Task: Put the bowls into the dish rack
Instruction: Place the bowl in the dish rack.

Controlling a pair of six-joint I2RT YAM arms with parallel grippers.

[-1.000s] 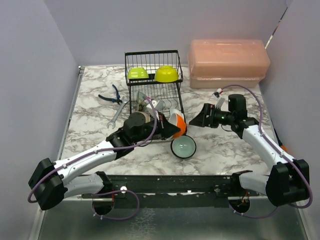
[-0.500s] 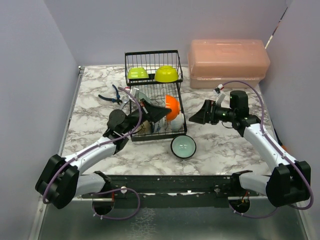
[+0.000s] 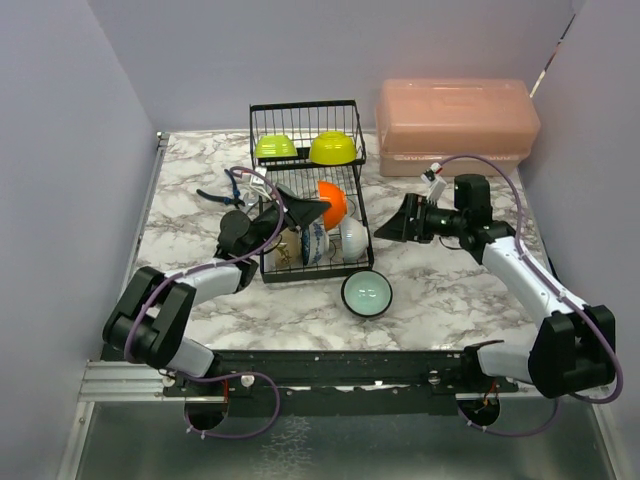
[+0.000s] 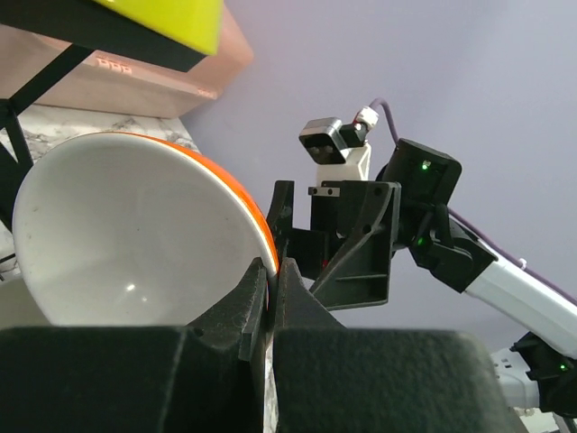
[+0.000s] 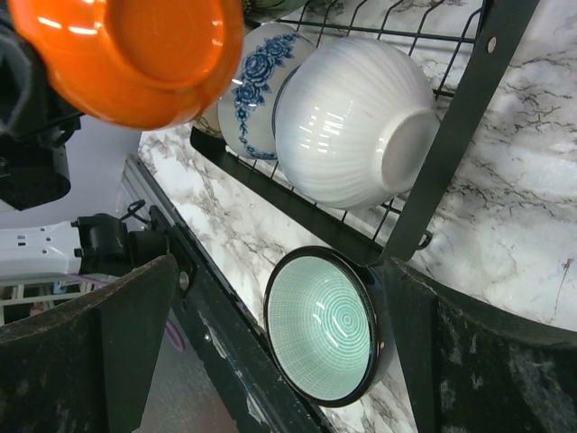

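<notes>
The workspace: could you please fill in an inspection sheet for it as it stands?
Surface: marbled table.
Job's things: rack holds two yellow-green bowls above, blue bowl and white bowl below; teal bowl on the table beside it.
Clutter: pliers, pink box.
Grippers: left gripper shut on the orange bowl rim at the rack; right gripper open, empty.
Cables: purple cable looped on each arm.
Surroundings: plain walls.

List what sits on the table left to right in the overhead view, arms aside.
Pliers → dish rack → pink box. The teal bowl overlaps the rack's right edge, so it's omitted.
</notes>
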